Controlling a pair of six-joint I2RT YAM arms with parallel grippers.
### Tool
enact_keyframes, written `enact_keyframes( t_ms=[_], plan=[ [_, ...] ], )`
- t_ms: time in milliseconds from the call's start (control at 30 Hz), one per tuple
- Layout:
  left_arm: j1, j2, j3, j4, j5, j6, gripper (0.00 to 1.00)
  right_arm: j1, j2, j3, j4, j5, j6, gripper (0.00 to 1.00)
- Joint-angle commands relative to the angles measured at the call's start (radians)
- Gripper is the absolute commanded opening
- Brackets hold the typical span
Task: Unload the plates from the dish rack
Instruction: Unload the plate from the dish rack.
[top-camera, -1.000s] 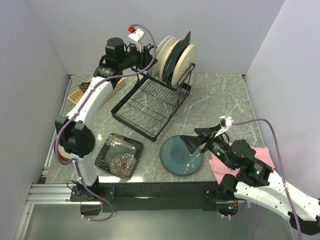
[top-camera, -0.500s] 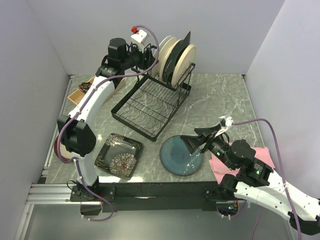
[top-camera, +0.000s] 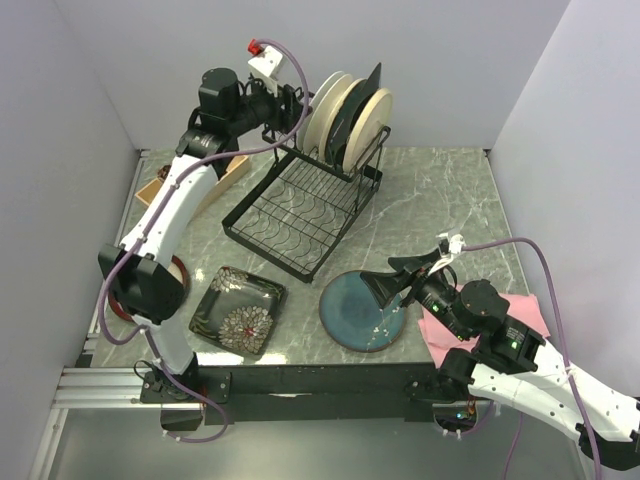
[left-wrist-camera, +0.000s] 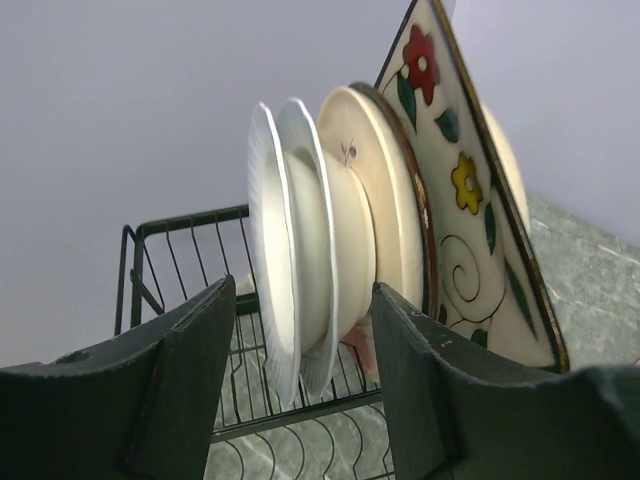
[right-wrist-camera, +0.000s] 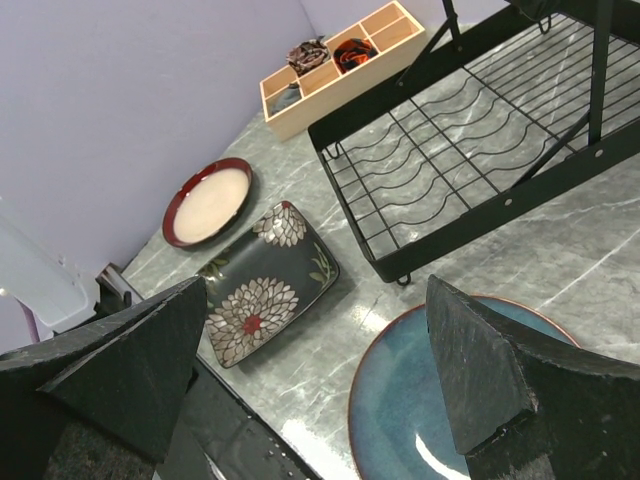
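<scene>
The black wire dish rack (top-camera: 300, 212) stands at the back centre. Its upright frame holds several plates on edge: two white plates (left-wrist-camera: 285, 250), a cream round one (left-wrist-camera: 372, 215), a cream square one with coloured flowers (left-wrist-camera: 462, 190). My left gripper (top-camera: 298, 106) is open and empty at the left end of that row; in the left wrist view (left-wrist-camera: 305, 292) the white plates show between its fingers, untouched. The teal plate (top-camera: 362, 312) and the black flowered square plate (top-camera: 238, 310) lie on the table. My right gripper (top-camera: 398, 285) hangs open and empty over the teal plate (right-wrist-camera: 450, 410).
A wooden compartment tray (right-wrist-camera: 340, 55) sits at the back left. A brown-rimmed tan plate (right-wrist-camera: 207, 200) lies by the left wall. A pink cloth (top-camera: 525, 312) lies under my right arm. The rack's flat lower grid (right-wrist-camera: 470, 130) is bare.
My left wrist has risen a little, still at the end of the plate row. The right arm and the plates have not moved.
</scene>
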Motion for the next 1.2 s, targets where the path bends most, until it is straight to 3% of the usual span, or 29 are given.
enact_keyframes(
  t_ms=[0, 567, 900, 1167],
  plan=[
    [0.0, -0.02, 0.048, 0.026, -0.02, 0.006, 0.61, 0.003, -0.004, 0.003, 0.042, 0.0, -0.018, 0.96],
    [-0.001, 0.114, 0.058, 0.039, -0.041, 0.052, 0.52, 0.003, -0.009, 0.002, 0.04, 0.001, -0.022, 0.96],
    [-0.003, 0.158, 0.081, 0.055, 0.006, 0.054, 0.4, 0.003, 0.004, 0.002, 0.043, 0.003, -0.022, 0.96],
    [-0.003, 0.184, 0.089, 0.068, 0.017, 0.046, 0.38, 0.005, 0.007, 0.0, 0.045, 0.004, -0.022, 0.96]
  ],
)
